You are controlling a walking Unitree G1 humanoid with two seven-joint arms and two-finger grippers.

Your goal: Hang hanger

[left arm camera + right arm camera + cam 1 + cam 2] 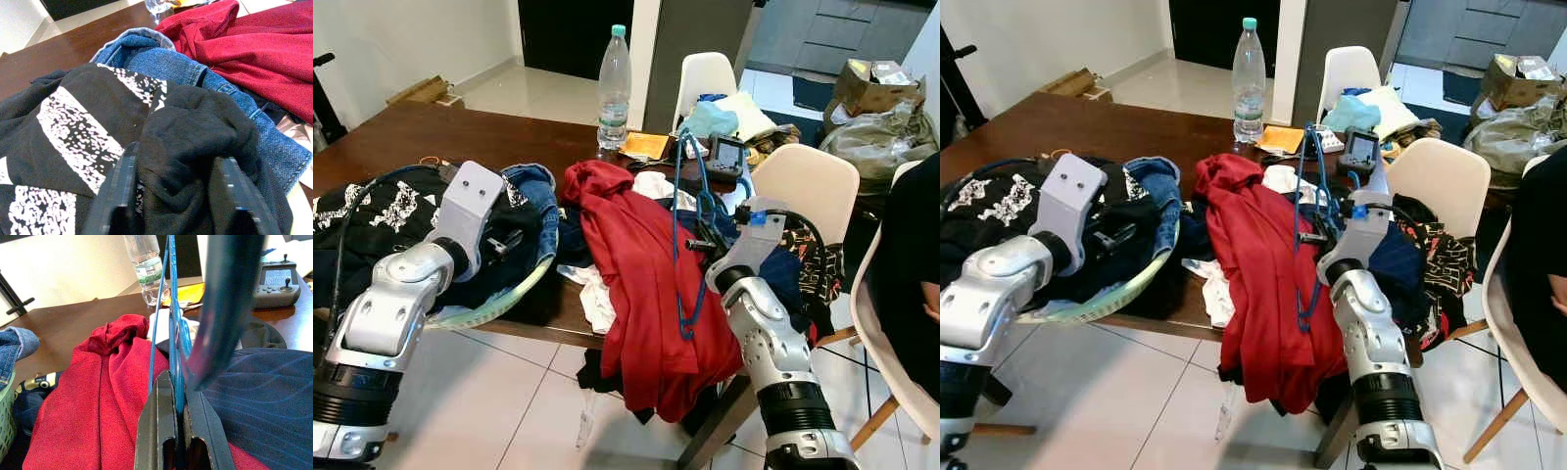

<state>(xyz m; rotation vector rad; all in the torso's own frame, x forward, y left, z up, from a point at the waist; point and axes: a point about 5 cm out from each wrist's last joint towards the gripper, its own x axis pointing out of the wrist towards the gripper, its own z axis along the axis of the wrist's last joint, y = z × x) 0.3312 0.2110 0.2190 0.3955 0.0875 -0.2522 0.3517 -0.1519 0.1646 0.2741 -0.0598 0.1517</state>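
Note:
A thin blue wire hanger [675, 225] stands upright over a red garment [636, 264] that drapes off the front edge of the brown table [440, 132]. My right gripper [177, 382] is shut on the hanger's wire [173, 333], just right of the red cloth. To the left, my left gripper [178, 166] is open and low in a green-rimmed basket [509, 299] of clothes. Its fingers [122, 186] straddle a fold of a black garment with white print [73, 132]. Blue jeans [195, 73] lie beside it.
A water bottle [614, 83] and a handheld controller [725, 157] stand at the table's back. Two white chairs [813, 181] with clothes piled on them crowd the right side. A person in dark clothing [915, 255] sits at the right edge. Pale tiled floor lies below.

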